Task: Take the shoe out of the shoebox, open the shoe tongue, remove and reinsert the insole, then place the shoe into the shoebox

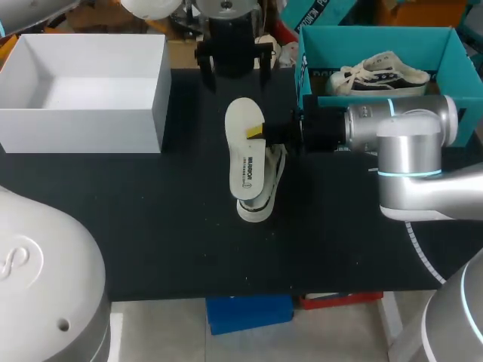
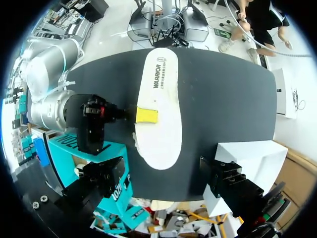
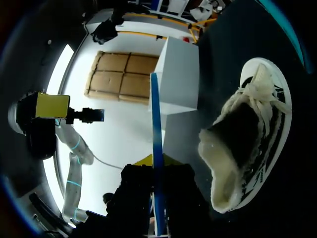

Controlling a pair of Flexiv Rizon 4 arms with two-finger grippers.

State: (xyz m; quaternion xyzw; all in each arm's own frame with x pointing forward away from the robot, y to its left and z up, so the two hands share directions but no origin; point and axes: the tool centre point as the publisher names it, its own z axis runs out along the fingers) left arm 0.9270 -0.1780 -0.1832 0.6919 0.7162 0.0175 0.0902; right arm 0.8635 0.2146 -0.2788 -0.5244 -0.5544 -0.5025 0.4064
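Note:
My right gripper [image 1: 255, 133] is shut on the edge of a white insole [image 1: 243, 154] and holds it flat above the table. Under the insole a white and black shoe [image 1: 266, 194] lies on the black mat. In the right wrist view the insole [image 3: 155, 109] shows edge-on between the fingers of the right gripper [image 3: 154, 166], with the shoe [image 3: 247, 148] beside it, opening upward. My left gripper [image 1: 235, 68] hangs open at the table's far side, beyond the insole's end. In its own view the left gripper [image 2: 166, 178] stands wide above the insole [image 2: 158, 109].
A teal shoebox [image 1: 449, 56] stands at the back right with a second shoe [image 1: 377, 75] inside. A white open box [image 1: 155, 105] stands at the back left. The black mat [image 1: 166, 226] extends to the front edge.

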